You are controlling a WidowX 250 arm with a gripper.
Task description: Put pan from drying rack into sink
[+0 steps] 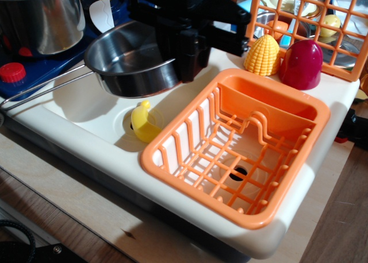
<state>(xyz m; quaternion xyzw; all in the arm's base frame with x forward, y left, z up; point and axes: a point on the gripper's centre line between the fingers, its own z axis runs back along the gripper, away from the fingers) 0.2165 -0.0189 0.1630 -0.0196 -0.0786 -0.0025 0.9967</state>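
The shiny steel pan [123, 59] hangs in the air above the cream-white sink [86, 111], its wire handle [40, 85] pointing left over the sink's rim. My black gripper [183, 56] is shut on the pan's right rim, above the sink's middle. The orange drying rack [241, 154] stands to the right with nothing in it. A yellow piece [144, 122] lies by the sink's drain, below the pan.
A tall steel pot [37, 16] and a red knob [11, 72] stand on the blue stove at left. A yellow corn cob [263, 55] and a dark red dome [301, 65] sit behind the rack, before an orange upright grid [299, 22].
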